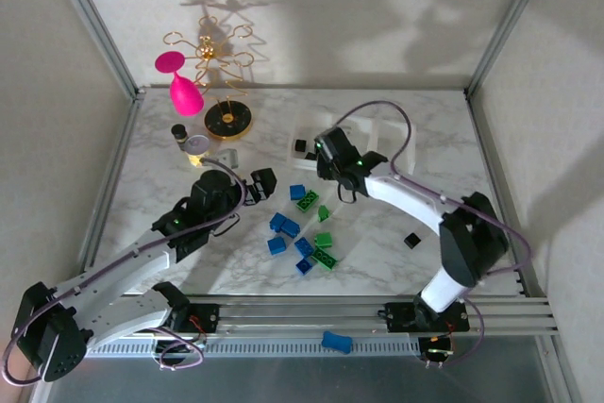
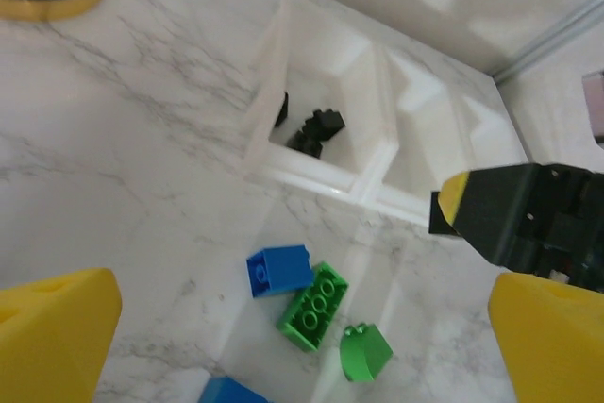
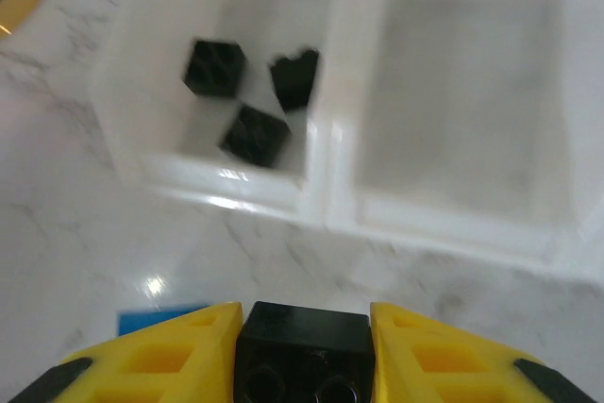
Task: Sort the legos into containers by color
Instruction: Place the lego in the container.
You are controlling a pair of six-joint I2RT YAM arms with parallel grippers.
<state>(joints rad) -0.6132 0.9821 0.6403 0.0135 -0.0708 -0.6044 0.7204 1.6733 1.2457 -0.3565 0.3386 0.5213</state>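
Note:
My right gripper (image 3: 304,358) is shut on a black lego (image 3: 304,342), just short of the white tray's (image 3: 330,186) near wall. Three black legos (image 3: 255,134) lie in the left container (image 1: 302,145). In the top view the right gripper (image 1: 328,169) hovers at the tray's front left. My left gripper (image 2: 302,313) stands open above a blue lego (image 2: 279,269), a green oblong one (image 2: 313,306) and a rounded green one (image 2: 364,351). More blue and green legos (image 1: 304,246) are scattered mid-table. One black lego (image 1: 411,241) lies to the right.
A gold wire stand on a black base (image 1: 226,120), a pink glass (image 1: 186,93) and a small round jar (image 1: 196,145) stand at the back left. A blue brick (image 1: 336,342) lies by the front rail. The enclosure's metal frame borders the table.

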